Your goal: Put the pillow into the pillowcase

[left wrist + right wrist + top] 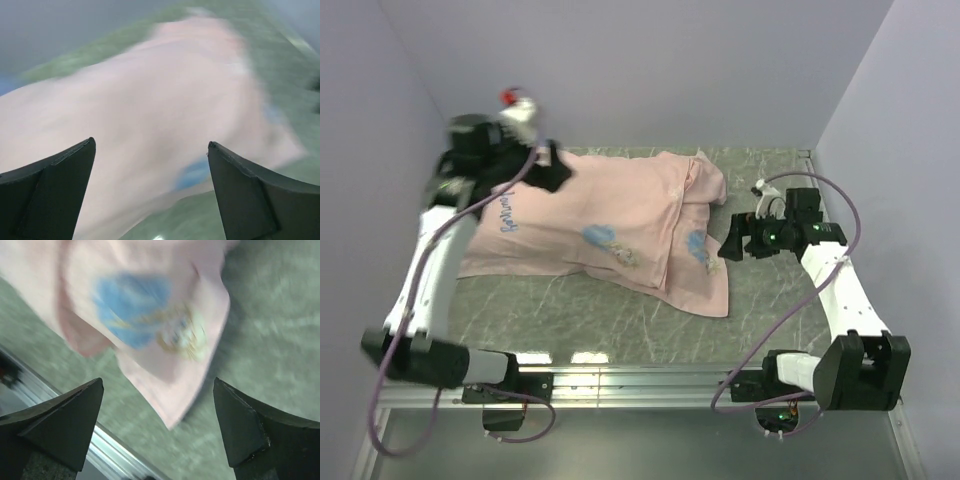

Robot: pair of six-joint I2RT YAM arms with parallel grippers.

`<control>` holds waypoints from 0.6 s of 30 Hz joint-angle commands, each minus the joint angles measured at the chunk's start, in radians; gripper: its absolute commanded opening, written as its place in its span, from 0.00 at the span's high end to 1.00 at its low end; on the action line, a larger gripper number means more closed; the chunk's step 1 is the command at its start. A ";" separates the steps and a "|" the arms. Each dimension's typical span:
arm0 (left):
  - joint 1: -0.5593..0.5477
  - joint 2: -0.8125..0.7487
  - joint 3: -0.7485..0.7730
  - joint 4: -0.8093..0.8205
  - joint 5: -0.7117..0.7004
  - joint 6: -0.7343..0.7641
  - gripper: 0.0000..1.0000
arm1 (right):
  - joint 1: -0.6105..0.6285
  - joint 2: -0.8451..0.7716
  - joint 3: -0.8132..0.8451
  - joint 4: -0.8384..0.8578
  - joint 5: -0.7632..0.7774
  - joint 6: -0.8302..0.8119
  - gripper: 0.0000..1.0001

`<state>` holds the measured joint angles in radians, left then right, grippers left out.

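One pink pillowcase (610,215) lies rumpled across the green worktop (620,325). Just off its right edge hovers the right pincer (730,241), spread and empty. Farther back, over its far-left corner, hangs the left pincer (554,174), likewise spread and empty.

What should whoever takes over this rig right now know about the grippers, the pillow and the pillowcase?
Left gripper: open, empty, over the far left of the pillowcase.
Right gripper: open, empty, beside the pillowcase's right edge.
Pillowcase: pink side up, lying across the table, right end folded over.
Pillow: no white shows; the case looks filled, so probably inside, unconfirmed.
Left to do: check the open end and smooth the fold.
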<state>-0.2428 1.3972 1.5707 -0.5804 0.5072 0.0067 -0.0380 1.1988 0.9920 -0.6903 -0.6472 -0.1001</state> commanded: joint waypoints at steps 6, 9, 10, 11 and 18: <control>0.673 -0.264 -0.374 -0.273 -0.042 0.608 0.01 | 0.094 0.160 -0.030 -0.143 0.277 -0.170 0.01; 0.849 -0.184 -0.408 -0.253 -0.009 0.699 0.01 | 0.168 0.225 -0.038 -0.114 0.365 -0.135 0.01; 0.873 -0.152 -0.413 -0.240 -0.010 0.708 0.01 | 0.176 0.269 -0.039 -0.106 0.371 -0.112 0.01; 0.887 -0.117 -0.410 -0.230 -0.022 0.725 0.01 | 0.188 0.297 -0.026 -0.101 0.373 -0.096 0.01; 0.916 0.146 -0.376 -0.078 -0.069 0.765 0.01 | 0.190 0.502 0.068 -0.121 0.296 -0.044 0.01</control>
<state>0.6727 1.5063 1.1648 -0.7414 0.4278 0.7055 0.1501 1.6794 0.9977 -0.8154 -0.3470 -0.1719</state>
